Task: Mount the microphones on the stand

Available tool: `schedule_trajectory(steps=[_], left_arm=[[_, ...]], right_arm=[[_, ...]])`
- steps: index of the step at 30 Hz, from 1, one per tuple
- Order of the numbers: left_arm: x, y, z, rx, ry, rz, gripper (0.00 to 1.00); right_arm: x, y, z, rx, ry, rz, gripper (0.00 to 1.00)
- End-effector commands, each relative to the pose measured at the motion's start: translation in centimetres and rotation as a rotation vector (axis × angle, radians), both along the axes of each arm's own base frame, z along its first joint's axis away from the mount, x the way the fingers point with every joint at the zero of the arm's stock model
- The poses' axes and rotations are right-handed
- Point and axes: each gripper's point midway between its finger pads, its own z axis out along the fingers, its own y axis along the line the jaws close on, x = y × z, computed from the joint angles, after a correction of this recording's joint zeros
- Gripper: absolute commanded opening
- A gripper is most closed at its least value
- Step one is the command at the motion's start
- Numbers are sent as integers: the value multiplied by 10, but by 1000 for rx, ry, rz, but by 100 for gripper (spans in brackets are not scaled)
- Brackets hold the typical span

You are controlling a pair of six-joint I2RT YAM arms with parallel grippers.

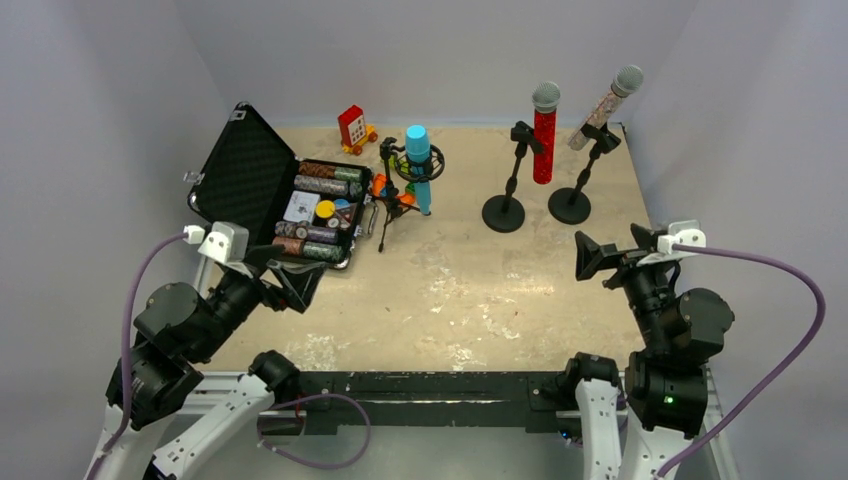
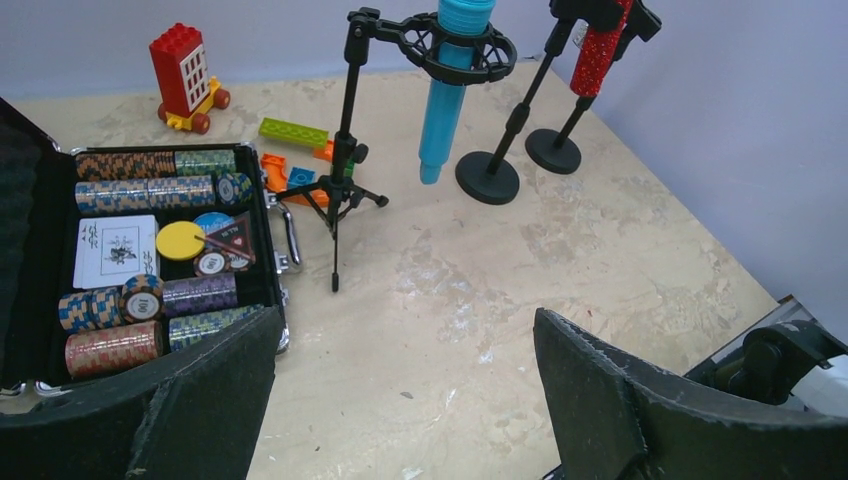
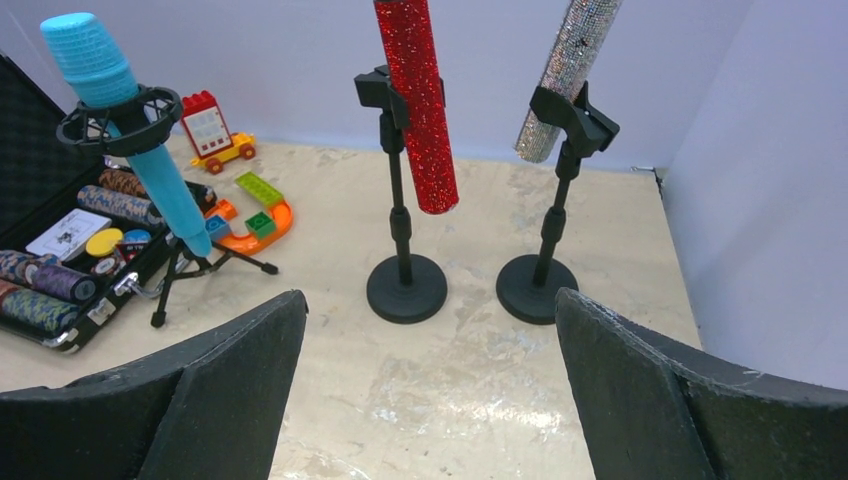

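Observation:
All three microphones sit in stands at the back of the table. The cyan-blue microphone (image 1: 417,160) (image 2: 445,90) (image 3: 150,170) hangs upright in the ring mount of a tripod stand (image 1: 386,205) (image 2: 340,180). The red glitter microphone (image 1: 543,140) (image 3: 420,110) is clipped upright on a round-base stand (image 1: 503,212) (image 3: 405,288). The silvery-pink microphone (image 1: 603,108) (image 3: 570,70) leans in the clip of another stand (image 1: 570,205) (image 3: 535,288). My left gripper (image 1: 290,275) (image 2: 407,315) and right gripper (image 1: 612,248) (image 3: 430,295) both hover open and empty near the front of the table.
An open black case (image 1: 235,165) (image 2: 25,160) of poker chips and cards lies at the left, just ahead of my left gripper. A red toy brick car (image 1: 352,128) stands behind it. Coloured bricks (image 1: 392,195) (image 3: 255,215) lie under the tripod. Walls close in the sides.

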Motion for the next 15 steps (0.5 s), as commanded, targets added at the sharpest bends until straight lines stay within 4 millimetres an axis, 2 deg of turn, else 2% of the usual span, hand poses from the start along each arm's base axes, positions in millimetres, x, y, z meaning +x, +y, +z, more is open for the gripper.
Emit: schedule_trajectory(steps=[1, 15], left_arm=[[-7, 6, 1, -18, -1, 8, 99], [-10, 8, -4, -7, 12, 10, 99]], right_arm=[[-2, -4, -3, -1, -10, -24, 99], [-5, -4, -4, -12, -23, -30, 99]])
